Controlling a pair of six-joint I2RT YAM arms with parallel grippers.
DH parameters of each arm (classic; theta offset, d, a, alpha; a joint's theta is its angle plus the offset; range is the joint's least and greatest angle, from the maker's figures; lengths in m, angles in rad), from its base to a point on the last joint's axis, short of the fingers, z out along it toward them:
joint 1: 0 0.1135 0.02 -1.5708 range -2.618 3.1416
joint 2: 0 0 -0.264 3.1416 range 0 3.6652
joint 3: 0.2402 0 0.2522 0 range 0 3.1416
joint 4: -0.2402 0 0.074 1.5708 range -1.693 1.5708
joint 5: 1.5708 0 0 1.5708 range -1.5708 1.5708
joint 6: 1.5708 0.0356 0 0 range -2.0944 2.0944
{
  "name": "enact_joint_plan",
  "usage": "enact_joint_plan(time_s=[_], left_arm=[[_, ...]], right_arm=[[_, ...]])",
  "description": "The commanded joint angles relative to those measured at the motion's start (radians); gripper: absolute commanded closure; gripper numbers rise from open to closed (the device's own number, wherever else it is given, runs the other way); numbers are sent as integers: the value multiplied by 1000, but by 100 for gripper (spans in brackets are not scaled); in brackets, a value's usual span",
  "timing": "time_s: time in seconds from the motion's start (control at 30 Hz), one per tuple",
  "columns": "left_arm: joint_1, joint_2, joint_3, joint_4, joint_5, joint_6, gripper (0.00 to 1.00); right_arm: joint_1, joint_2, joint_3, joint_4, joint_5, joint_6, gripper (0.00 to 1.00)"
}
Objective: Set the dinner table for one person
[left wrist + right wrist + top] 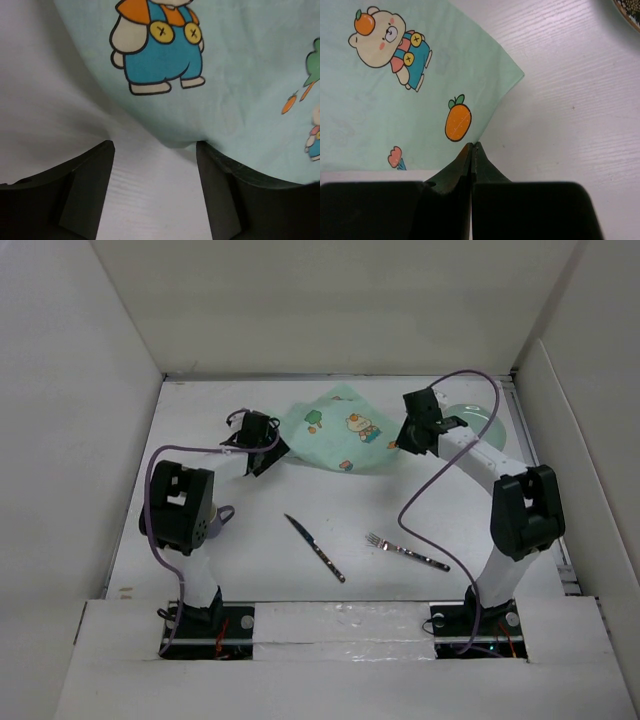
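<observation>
The mint-green cartoon-printed placemat (pixel 340 435) lies rumpled at the back middle of the white dinner table (pixel 260 560). My left gripper (pixel 268 447) is open at the placemat's left corner. In the left wrist view, the corner of the placemat (pixel 225 75) sags just ahead of the gap between my left gripper's fingers (pixel 155 150). My right gripper (pixel 408 440) is shut on the placemat's right edge. In the right wrist view, my right gripper's fingertips (pixel 472 145) meet where the edge of the placemat (pixel 420 115) runs in, below an orange carrot print.
A knife (pixel 315 548) and a fork (pixel 407 551) lie on the near middle of the table. A pale green plate (pixel 478 420) sits back right under the right arm; its rim shows in the right wrist view (pixel 631 10). A mug (pixel 218 516) stands beside the left arm. White walls enclose the table.
</observation>
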Motion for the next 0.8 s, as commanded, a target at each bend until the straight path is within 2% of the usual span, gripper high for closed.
enact_joint_plan(time_s=[0.0,0.07,0.17,0.2,0.23,0.27,0.43,0.47,0.5,0.53,0.57,0.63,0.67,0.7,0.77], left_arm=[[1,33,84,34,-40,-59,40],[1,62,125,36,-58,-55,44],[1,103,189,28,-80,-32,64],[1,114,209,22,-85,-18,86],[1,131,232,-11,-95,-1,96],[1,132,281,-22,-104,8,100],[1,22,401,-93,-144,173,100],[1,-22,552,-148,-173,303,100],[1,-22,553,-148,-174,304,100],[1,-21,629,-224,-174,350,100],[1,19,827,-293,-175,420,100],[1,135,1058,-472,-134,489,100],[1,180,1293,-543,-105,514,100],[1,195,1318,-579,-83,548,100],[1,120,1180,-504,-10,545,99]], right_arm=[[-2,-72,-23,63,-39,-31,100],[-2,-87,-45,69,-62,-33,100],[-2,-112,-74,83,-90,-34,100],[-2,-115,-74,80,-93,-33,100],[-2,-122,-77,80,-96,-34,100],[-2,-127,-79,80,-101,-36,100],[-2,-173,-31,43,-144,-60,100],[8,-199,-10,34,-142,-76,100],[8,-211,1,34,-142,-76,100],[8,-222,12,26,-139,-80,100],[8,-234,24,25,-144,-79,100],[8,-268,68,23,-158,-73,100],[8,-280,82,22,-155,-70,100],[8,-311,96,22,-153,-70,100],[18,-352,115,23,-152,-70,100]])
